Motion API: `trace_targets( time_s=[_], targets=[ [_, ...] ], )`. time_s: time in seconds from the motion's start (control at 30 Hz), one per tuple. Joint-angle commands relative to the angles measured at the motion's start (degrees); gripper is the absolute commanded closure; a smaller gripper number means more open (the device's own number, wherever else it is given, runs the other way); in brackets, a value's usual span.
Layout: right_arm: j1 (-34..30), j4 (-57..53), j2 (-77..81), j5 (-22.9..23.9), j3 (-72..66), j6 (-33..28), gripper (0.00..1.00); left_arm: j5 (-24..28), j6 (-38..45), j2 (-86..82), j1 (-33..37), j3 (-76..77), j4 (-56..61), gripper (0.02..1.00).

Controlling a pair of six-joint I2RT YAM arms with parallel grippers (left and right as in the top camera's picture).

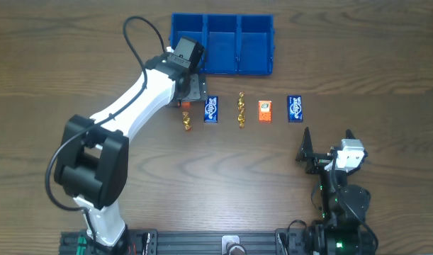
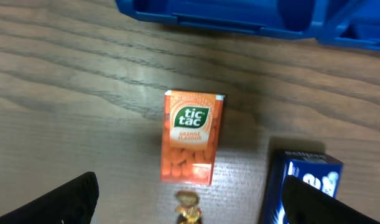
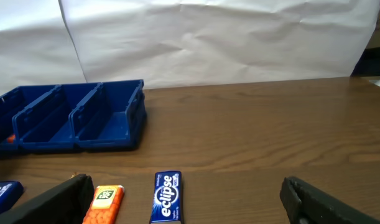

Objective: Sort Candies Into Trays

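Our left gripper (image 2: 190, 186) hangs with its jaws spread wide and nothing between them, low over the orange mint box (image 2: 193, 137), which lies flat on the wooden table (image 2: 65, 93) just short of the blue tray (image 2: 239, 15). The box's long axis runs away from the wrist, so the fingers (image 2: 65, 199) straddle its narrow sides, which we judge a fair line for a pinch.

The neighbours worry us. A gold-wrapped candy (image 2: 188, 210) sits right at the box's near end, and a blue gum pack (image 2: 305, 183) lies just beside it, close under one finger. If we come straight down, that finger could land on the pack and shove or tip it, or the closing jaws could drag the gold candy in with the box. Then two kinds would ride to one compartment. The flat, smooth box may also slip from a shallow grip.

Our right gripper (image 1: 327, 145) rests open and empty near its base, well apart from the candies.
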Motion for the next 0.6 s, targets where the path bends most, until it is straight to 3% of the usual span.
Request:
trace_targets(
  time_s=[0.03, 0.6],
  targets=[
    [-0.31, -0.15, -0.42, 0.17, -0.35, -0.7, 0.003, 1.22, 0.09, 4.2, 1.2, 0.02, 0.92, 0.084],
    [-0.31, -0.15, -0.42, 0.17, -0.33, -0.7, 0.003, 2.29, 1.29, 6.71, 2.03, 0.02, 3.28, 0.108]
  ],
)
